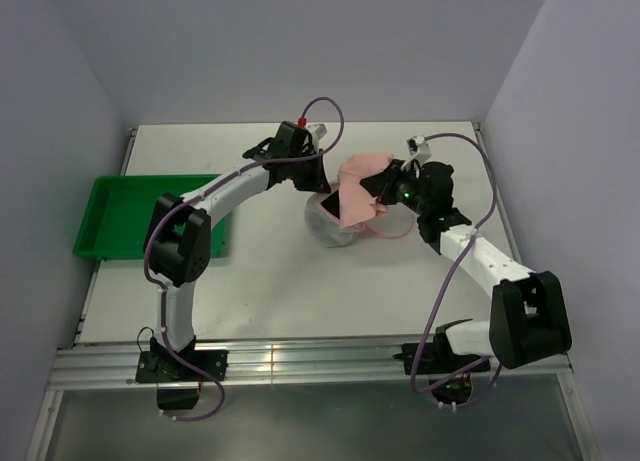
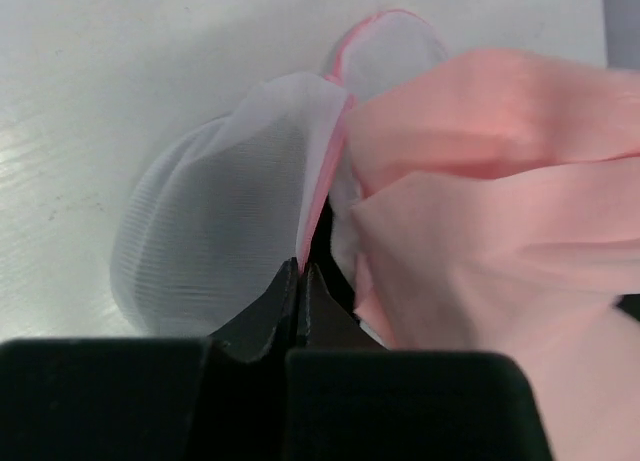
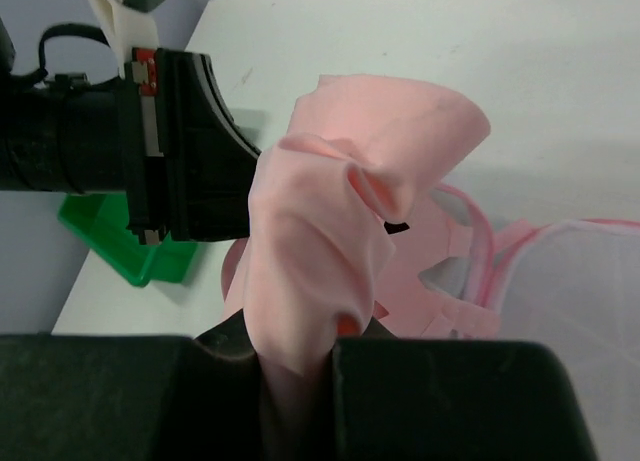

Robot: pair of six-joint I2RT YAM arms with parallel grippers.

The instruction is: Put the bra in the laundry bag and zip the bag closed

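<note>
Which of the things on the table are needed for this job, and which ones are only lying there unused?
Needed:
pink bra, held by the right gripper
mesh laundry bag, its rim pinched by the left gripper

Only lying there:
green plastic tray, far left, untouched

From above, the bra (image 1: 358, 186) covers part of the laundry bag (image 1: 332, 233), but the bag's opening can be made out. In the right wrist view pink cloth hides the right gripper's (image 3: 300, 366) fingertips, the bag runs off the right edge, and the left arm (image 3: 60, 131) hides most of the green tray (image 3: 120, 243).
</note>
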